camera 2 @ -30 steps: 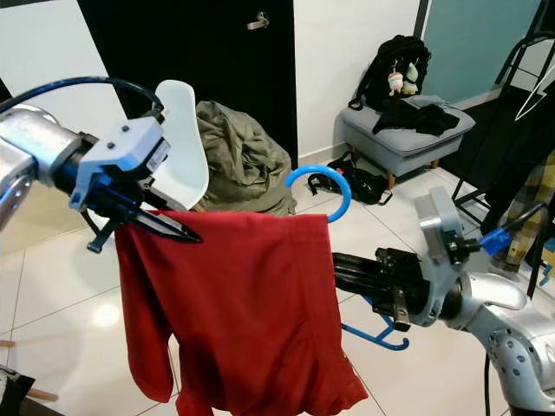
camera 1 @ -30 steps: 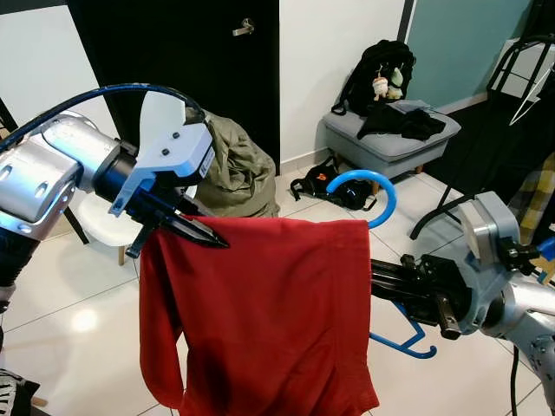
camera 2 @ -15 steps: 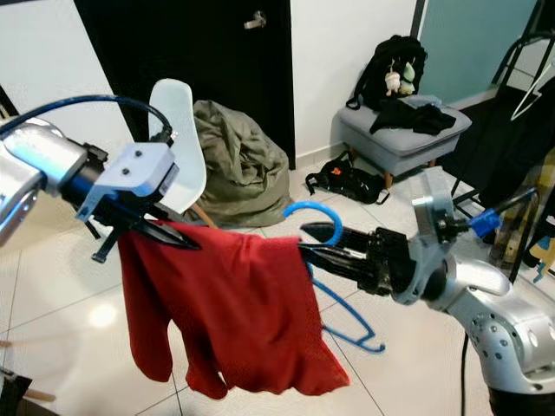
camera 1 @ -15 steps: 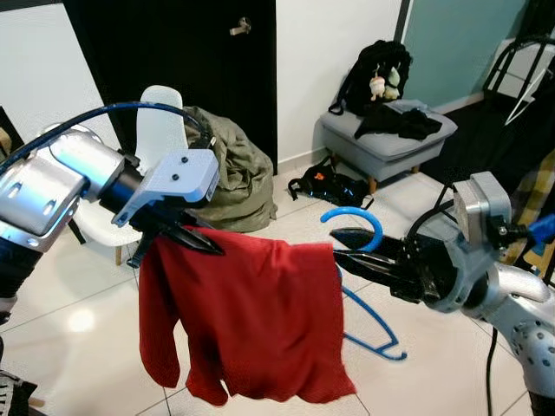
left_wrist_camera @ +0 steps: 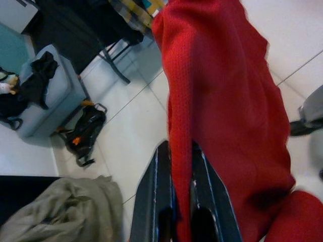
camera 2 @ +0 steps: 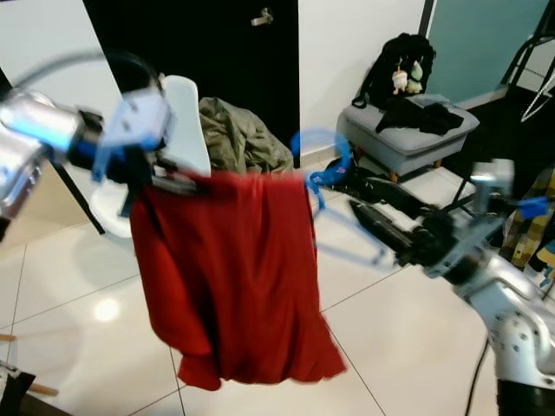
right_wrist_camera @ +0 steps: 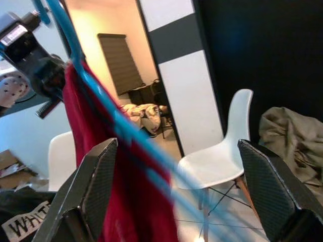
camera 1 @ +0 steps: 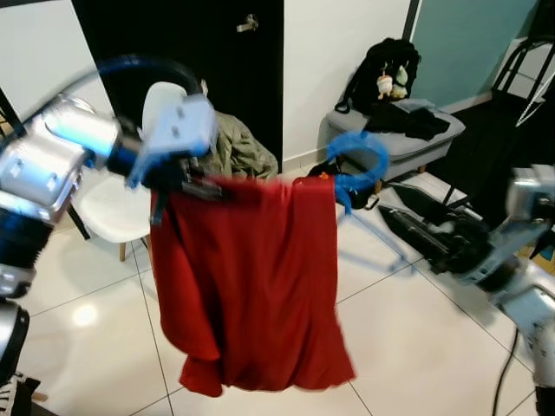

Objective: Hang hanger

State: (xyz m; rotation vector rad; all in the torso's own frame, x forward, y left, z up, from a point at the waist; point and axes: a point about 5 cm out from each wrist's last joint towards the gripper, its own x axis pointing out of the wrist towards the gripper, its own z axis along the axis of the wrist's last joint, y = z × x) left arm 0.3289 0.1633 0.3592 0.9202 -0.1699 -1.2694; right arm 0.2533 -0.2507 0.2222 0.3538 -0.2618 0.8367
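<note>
Presently, the red knitted garment (camera 1: 251, 277) hangs on the blue plastic hanger (camera 1: 357, 160), held up in the air over the white tiled floor (camera 1: 416, 347). The left hand (camera 1: 195, 184) is closed on the garment's upper corner, fabric pinched between its fingers (left_wrist_camera: 156, 201). The right hand (camera 1: 408, 212) reaches towards the hanger with its fingers spread wide; nothing is gripped between them. Judgement: the cloth is soft, light and likely to slide along the smooth plastic, while the hanger is stiff and thin. The hanger is best taken at the shoulder just below the hook, leaving the hook free.
</note>
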